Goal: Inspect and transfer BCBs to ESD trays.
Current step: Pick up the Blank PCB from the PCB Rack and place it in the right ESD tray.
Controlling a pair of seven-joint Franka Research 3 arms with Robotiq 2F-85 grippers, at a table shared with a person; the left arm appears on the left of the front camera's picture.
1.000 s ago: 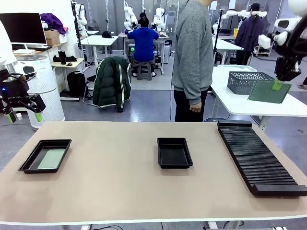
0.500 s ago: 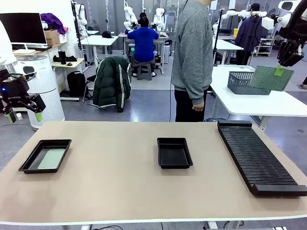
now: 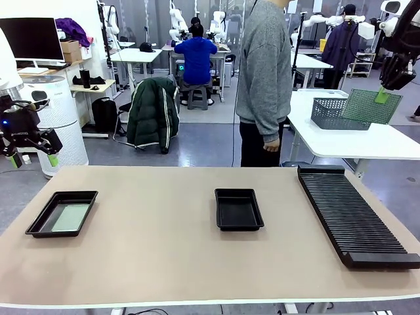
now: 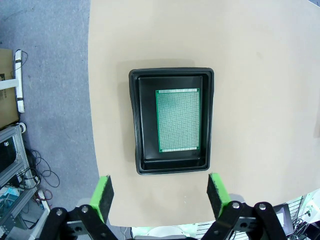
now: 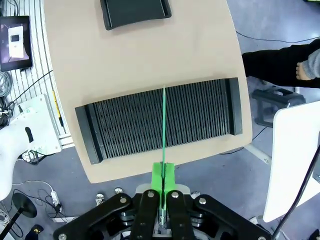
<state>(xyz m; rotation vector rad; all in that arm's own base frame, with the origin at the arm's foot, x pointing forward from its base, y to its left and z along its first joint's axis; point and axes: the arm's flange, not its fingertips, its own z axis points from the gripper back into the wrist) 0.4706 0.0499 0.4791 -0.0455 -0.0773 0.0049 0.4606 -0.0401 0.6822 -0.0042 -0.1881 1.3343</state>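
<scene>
While the left claw (image 3: 33,160) hangs spread, well left of the rack (image 3: 351,220), one board (image 3: 70,217) lies flat in the far tray (image 3: 39,226), the tabletop's (image 3: 164,262) farthest from that rack. A mid tray (image 3: 220,210) sits closer to the rack. High beyond the rack, the right claw (image 3: 380,98) pinches a second board (image 3: 367,108) by its edge.

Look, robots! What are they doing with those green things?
The robot's right hand is shut on a green circuit board, holding it high above the long black rack. Its left hand hangs open over the left tray, where another board lies flat. The middle tray is empty. A person stands at the far side.
</scene>
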